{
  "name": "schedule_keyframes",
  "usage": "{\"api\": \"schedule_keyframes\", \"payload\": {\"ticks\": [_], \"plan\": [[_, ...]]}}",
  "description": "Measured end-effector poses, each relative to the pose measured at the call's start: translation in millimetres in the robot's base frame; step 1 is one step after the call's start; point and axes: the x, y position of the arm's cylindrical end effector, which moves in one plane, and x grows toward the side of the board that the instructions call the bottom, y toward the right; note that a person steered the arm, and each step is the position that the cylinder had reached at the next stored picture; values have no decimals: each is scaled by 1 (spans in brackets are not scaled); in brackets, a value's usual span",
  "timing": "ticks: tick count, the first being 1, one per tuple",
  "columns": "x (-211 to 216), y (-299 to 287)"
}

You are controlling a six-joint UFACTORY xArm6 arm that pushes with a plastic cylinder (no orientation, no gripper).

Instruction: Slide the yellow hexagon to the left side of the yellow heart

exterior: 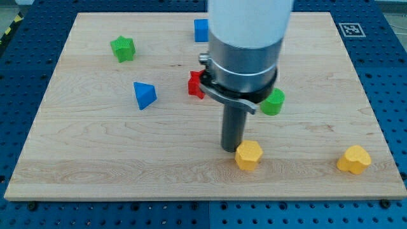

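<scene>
The yellow hexagon [248, 154] lies on the wooden board near the view's bottom, right of centre. The yellow heart [354, 159] lies far to its right, near the board's bottom right corner. My tip [230, 148] is down on the board just left of the hexagon, touching or almost touching its upper left side. The arm's wide grey and white body rises above the rod and hides part of the board behind it.
A green star [123, 48] is at the upper left. A blue triangle [144, 95] lies left of centre. A red block [196, 84], a blue block [201, 29] and a green block [274, 102] are partly hidden by the arm.
</scene>
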Motion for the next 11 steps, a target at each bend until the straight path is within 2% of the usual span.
{"api": "schedule_keyframes", "payload": {"ticks": [2, 3, 4, 5, 6, 8, 9, 11], "plan": [[21, -41], [43, 3], [26, 47], [10, 57], [-29, 57], [-31, 121], [-14, 116], [-16, 89]]}}
